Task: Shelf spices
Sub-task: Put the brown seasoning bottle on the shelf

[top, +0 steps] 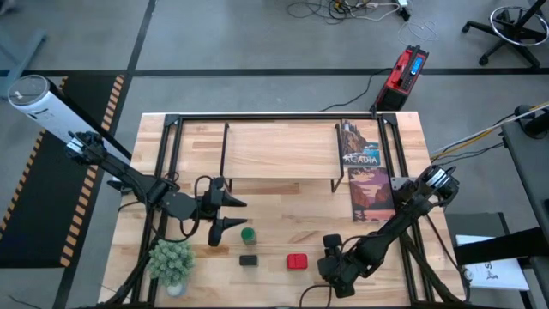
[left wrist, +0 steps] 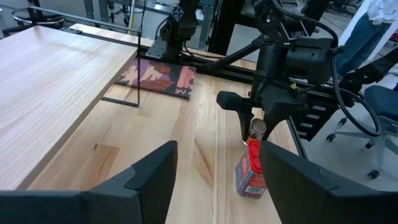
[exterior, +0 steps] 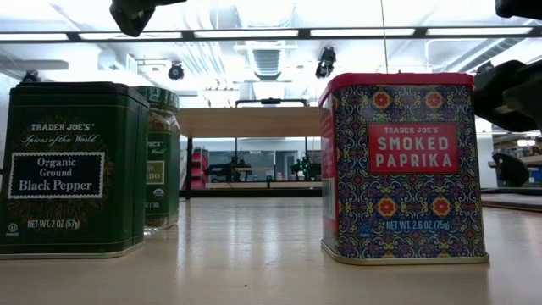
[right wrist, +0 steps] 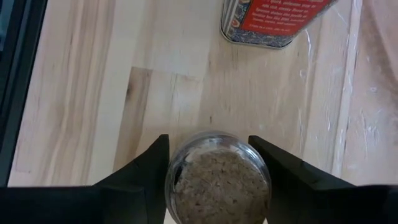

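Near the table's front, the green-capped jar (top: 248, 233) (exterior: 161, 161), the dark square tin (top: 248, 259) (exterior: 72, 169) and the red square tin (top: 297, 261) (exterior: 402, 165) (left wrist: 251, 169) stand upright on their bases. My left gripper (top: 233, 215) (left wrist: 217, 155) hangs open, just left of the green-capped jar. My right gripper (top: 330, 251) (right wrist: 217, 162) points down, right of the red tin. It is shut on the round tan-brown jar (right wrist: 217, 177) (left wrist: 256, 129). The light-wood shelf (top: 279, 150) (exterior: 254, 123) stands toward the far edge. My right gripper holds the round tan-brown jar, pinched between the two fingers (right wrist: 143, 180), one on each side. The fingers come from above, pointing down. The jar is upside down. Whether it rests on the table, I cannot tell.
A small potted plant (top: 171, 262) stands at the front left corner. Two books (top: 367, 176) (left wrist: 158, 78) lie right of the shelf. The black frame's bars (top: 274, 118) run along the table's far and side edges. Bare wood (top: 283, 210) lies between the shelf and the tins.
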Controlling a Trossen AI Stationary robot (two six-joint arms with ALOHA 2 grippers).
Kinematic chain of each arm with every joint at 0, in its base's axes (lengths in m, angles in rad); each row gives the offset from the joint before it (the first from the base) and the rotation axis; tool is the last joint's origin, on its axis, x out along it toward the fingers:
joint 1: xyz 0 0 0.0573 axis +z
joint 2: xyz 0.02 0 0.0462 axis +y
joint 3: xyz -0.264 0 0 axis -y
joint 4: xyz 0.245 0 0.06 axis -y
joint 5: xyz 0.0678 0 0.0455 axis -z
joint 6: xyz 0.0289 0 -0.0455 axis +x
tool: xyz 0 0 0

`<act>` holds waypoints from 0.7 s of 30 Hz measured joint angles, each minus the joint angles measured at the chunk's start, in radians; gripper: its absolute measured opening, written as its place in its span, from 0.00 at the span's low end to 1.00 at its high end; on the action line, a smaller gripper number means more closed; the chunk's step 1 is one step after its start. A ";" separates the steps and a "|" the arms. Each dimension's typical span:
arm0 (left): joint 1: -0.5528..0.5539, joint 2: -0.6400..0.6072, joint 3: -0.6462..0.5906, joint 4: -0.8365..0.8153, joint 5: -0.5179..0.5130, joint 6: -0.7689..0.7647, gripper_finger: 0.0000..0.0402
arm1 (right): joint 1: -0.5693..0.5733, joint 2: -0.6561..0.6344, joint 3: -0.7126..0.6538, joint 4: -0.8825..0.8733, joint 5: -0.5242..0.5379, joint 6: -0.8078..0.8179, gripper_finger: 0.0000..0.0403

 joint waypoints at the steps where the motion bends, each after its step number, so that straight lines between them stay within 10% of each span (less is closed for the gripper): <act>1: 0.000 0.000 0.000 0.000 0.000 0.000 0.53 | 0.000 0.000 0.000 0.000 0.000 0.000 0.43; 21: 0.000 0.000 0.000 0.000 0.000 -0.007 0.53 | 0.000 0.000 0.000 0.000 -0.001 -0.001 0.43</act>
